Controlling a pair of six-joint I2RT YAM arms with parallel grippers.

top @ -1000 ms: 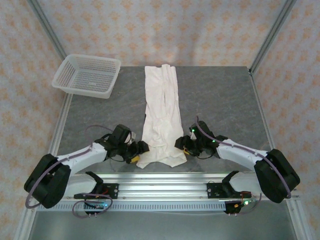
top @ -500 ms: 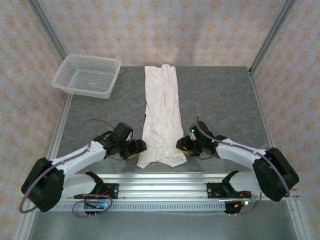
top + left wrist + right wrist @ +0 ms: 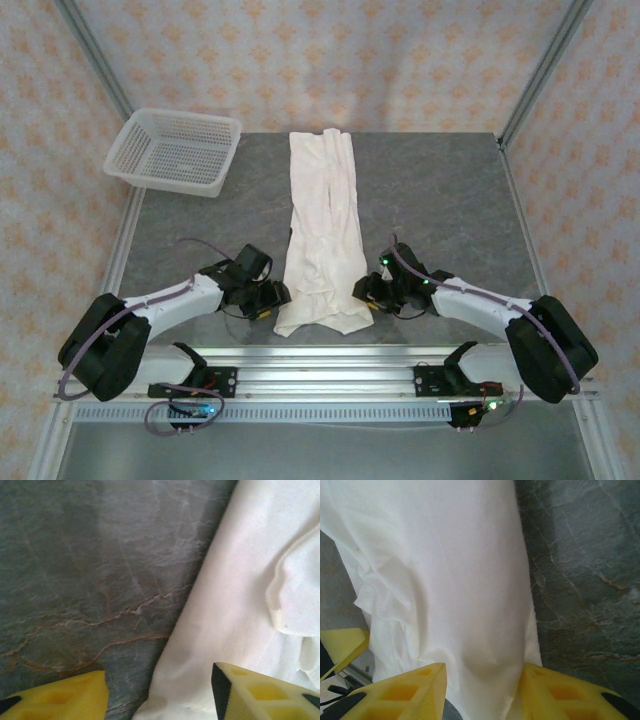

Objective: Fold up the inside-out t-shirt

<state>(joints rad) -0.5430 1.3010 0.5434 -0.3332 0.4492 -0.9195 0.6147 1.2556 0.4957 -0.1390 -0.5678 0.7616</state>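
left hand point(image 3: 272, 299) has slid in low to the near left corner of the t-shirt point(image 3: 322, 220). its yellow fingers point(image 3: 255, 692) are apart, one over the cloth and one on the bare surface point(image 3: 75, 580). right hand point(image 3: 366, 293) has stayed at the near right corner, fingers apart with cloth between them. the t-shirt lies in a long strip down the middle. i think both hands are now set to pinch the near end and fold it up.

A grey, marble-patterned worktop point(image 3: 440, 200) is carrying two items: a cream-white t-shirt point(image 3: 322, 230) is lying in a long, wrinkled strip down its middle, far edge to near edge, while a white mesh basket point(image 3: 175, 150) is sitting at its far-left corner.
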